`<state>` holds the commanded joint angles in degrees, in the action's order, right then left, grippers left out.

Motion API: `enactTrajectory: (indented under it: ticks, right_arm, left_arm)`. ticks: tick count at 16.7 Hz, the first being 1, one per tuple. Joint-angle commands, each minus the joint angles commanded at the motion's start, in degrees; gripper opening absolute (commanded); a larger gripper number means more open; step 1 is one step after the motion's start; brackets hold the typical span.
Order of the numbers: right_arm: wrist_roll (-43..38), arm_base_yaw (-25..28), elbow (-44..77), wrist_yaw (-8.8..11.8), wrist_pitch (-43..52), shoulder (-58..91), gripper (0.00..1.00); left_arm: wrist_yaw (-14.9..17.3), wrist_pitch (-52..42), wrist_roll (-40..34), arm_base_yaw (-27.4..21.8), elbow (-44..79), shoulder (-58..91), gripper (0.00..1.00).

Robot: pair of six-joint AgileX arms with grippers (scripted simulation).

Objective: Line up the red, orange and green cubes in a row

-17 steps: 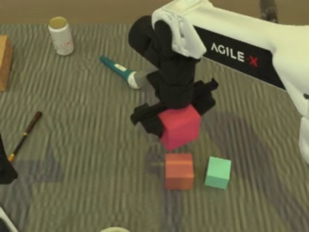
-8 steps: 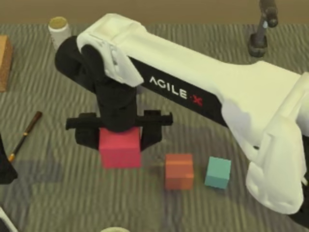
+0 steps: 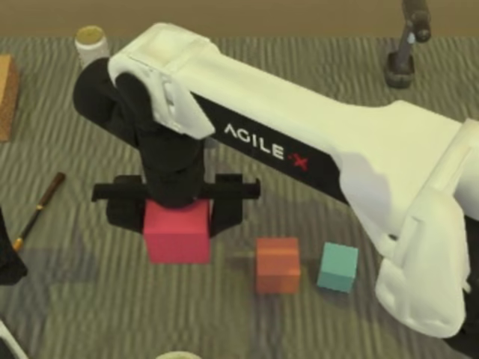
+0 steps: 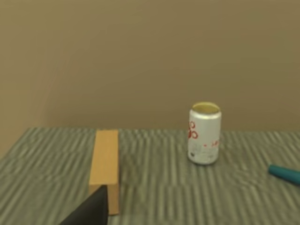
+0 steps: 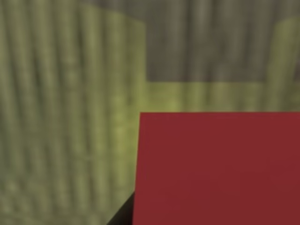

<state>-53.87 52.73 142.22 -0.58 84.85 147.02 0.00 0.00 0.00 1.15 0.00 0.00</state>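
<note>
My right gripper (image 3: 175,215) is shut on the red cube (image 3: 177,233), with its black fingers on the cube's left and right faces. It holds the cube low over the mat, left of the orange cube (image 3: 278,264) with a gap between them. The green cube (image 3: 337,267) sits just right of the orange one, and all three lie roughly along one line. The right wrist view is filled only at the lower right by the red cube (image 5: 215,168). My left arm (image 3: 6,258) is parked at the table's left edge.
A tan cork block (image 3: 6,97) lies at the far left and a white can (image 3: 91,43) at the back left. A thin brush (image 3: 37,211) lies near the left arm. A black stand (image 3: 404,45) is at the back right. The left wrist view shows a teal handle (image 4: 285,173).
The right arm has swung from the table's middle to the left with the red cube in its grip, then lowered it slightly toward the front. The orange and green cubes have not moved.
</note>
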Motion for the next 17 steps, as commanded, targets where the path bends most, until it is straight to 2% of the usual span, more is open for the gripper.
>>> enactTrajectory:
  ticks: [9, 14, 17]
  right_arm:
    - [-0.25, 0.51, -15.78, -0.05, -15.30, -0.26, 0.00]
    - [-0.27, 0.57, -16.49, -0.07, -16.01, -0.24, 0.00]
    - [-0.27, 0.57, -16.49, -0.07, -16.01, -0.24, 0.23]
  left_arm:
    - [0.00, 0.00, 0.00, 0.00, 0.00, 0.00, 1.00]
    - [0.00, 0.00, 0.00, 0.00, 0.00, 0.00, 1.00]
    - [0.00, 0.00, 0.00, 0.00, 0.00, 0.00, 1.00]
